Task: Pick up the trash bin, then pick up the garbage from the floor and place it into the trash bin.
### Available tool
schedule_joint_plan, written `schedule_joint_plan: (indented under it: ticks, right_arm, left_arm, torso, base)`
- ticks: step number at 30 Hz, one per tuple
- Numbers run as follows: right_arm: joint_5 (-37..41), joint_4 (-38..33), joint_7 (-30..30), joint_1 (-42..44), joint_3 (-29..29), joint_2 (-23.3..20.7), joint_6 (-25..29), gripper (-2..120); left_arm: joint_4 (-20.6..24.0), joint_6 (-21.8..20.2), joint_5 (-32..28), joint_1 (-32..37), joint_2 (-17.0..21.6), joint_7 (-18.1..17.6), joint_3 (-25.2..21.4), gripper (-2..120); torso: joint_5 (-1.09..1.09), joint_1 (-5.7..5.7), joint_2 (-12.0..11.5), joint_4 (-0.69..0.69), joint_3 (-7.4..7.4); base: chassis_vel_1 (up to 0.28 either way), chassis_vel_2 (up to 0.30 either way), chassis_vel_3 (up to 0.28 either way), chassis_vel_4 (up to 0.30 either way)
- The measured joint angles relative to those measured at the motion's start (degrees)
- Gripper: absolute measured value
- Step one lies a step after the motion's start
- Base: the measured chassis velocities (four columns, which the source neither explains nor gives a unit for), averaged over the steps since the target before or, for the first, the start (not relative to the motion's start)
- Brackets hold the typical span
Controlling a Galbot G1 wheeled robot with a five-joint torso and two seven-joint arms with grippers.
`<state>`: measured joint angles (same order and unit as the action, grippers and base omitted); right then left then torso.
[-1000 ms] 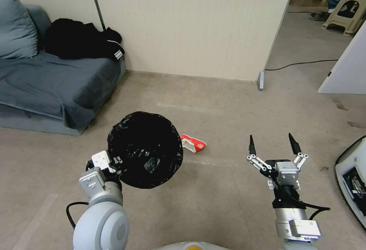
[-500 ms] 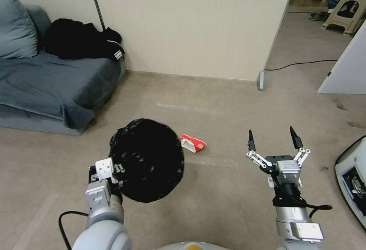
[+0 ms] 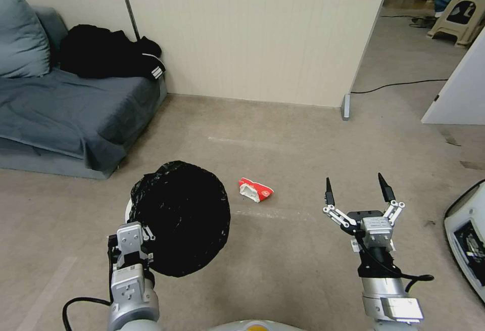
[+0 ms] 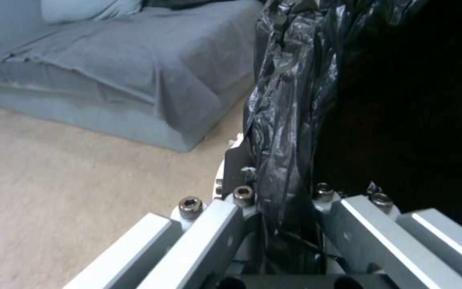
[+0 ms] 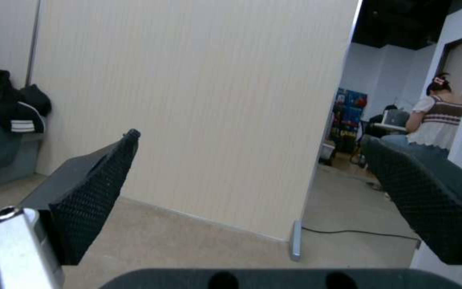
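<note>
A grey sofa (image 3: 65, 113) fills the upper left of the head view, with a blue-grey cushion (image 3: 20, 35) at its far left end and a heap of black clothing (image 3: 108, 58) beside it. A beige panelled partition wall (image 3: 252, 33) spans the upper centre. A black cable (image 3: 399, 86) trails out from the wall's right end. At the upper right corner stands a beige plastic stool (image 3: 462, 15).

The trash bin (image 3: 179, 217) hides most of its white wall behind the black liner. The left gripper's (image 3: 132, 240) fingertips are buried in that liner.
</note>
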<state>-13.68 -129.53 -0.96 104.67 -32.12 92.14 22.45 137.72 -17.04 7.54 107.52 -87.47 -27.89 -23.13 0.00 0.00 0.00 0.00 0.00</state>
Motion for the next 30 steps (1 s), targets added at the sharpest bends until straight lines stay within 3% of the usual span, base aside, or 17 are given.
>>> schedule_joint_plan:
  ticks: [9,30]
  right_arm:
    - [0.74,-0.16,-0.02,0.04,-0.19,0.0,-0.11,100]
    - [2.08,0.19,0.85,0.09,-0.3,0.0,-0.01,100]
  left_arm:
    - [0.0,0.16,0.31,-0.33,-0.06,2.24,0.24,1]
    - [-0.22,-0.58,-0.58,-0.89,-0.45,0.86,0.51,1]
  torso:
    - [0.0,0.0,0.0,0.0,0.0]
    - [0.0,-0.01,0.0,0.0,0.0]
  base:
    - [0.0,0.0,0.0,0.0]
    - [0.0,0.0,0.0,0.0]
